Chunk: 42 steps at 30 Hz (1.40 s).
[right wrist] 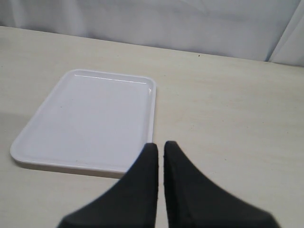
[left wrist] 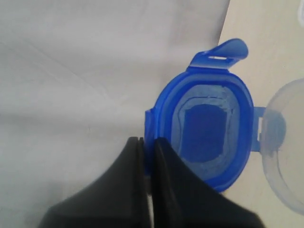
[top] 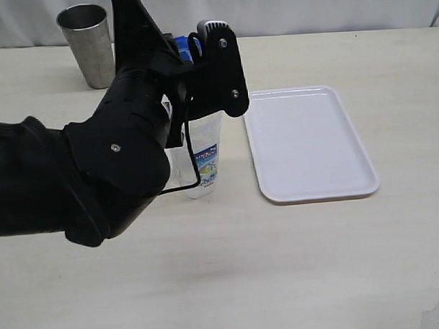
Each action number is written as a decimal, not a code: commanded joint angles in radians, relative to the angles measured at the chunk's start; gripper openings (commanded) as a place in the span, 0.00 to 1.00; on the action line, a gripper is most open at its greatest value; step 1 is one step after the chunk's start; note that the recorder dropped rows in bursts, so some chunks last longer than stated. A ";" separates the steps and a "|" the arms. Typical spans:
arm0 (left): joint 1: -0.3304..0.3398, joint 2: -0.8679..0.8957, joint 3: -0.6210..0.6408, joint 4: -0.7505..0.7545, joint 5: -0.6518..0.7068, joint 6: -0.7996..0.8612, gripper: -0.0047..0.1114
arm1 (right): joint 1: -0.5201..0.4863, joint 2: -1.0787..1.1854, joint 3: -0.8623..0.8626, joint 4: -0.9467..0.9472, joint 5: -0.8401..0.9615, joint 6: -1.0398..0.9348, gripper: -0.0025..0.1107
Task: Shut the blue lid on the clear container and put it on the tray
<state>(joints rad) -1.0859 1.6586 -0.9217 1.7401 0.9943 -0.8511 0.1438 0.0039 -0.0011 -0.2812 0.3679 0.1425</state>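
Observation:
My left gripper is shut on one edge of the blue lid, with a thin gap left between the fingers. The lid's inner face is towards the wrist camera and one flap sticks out. The round open rim of the clear container lies right beside the lid. In the exterior view the container stands upright on the table with its blue-and-white label showing. My left arm covers its top, and only a sliver of the lid shows. The white tray lies to its right. My right gripper is shut on nothing, near the tray.
A grey metal cup stands at the back left of the table. My bulky left arm fills the left half of the exterior view. A white backdrop runs along the table's far edge.

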 commanded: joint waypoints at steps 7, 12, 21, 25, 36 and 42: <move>0.004 -0.006 0.001 0.004 0.002 -0.007 0.04 | -0.002 -0.004 0.001 0.003 0.001 0.002 0.06; 0.004 -0.009 0.001 0.004 0.051 0.015 0.04 | -0.002 -0.004 0.001 0.003 0.001 0.002 0.06; 0.004 -0.035 0.001 0.004 0.069 0.015 0.04 | -0.002 -0.004 0.001 0.003 0.001 0.002 0.06; -0.021 -0.079 0.027 0.004 0.069 0.015 0.04 | -0.002 -0.004 0.001 0.003 0.001 0.002 0.06; -0.054 -0.094 0.090 0.004 0.050 0.015 0.04 | -0.002 -0.004 0.001 0.003 0.001 0.002 0.06; -0.073 -0.094 0.090 0.004 0.044 0.013 0.04 | -0.002 -0.004 0.001 0.003 0.001 0.002 0.06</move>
<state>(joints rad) -1.1414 1.5740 -0.8395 1.7401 1.0370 -0.8306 0.1438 0.0039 -0.0011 -0.2812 0.3679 0.1425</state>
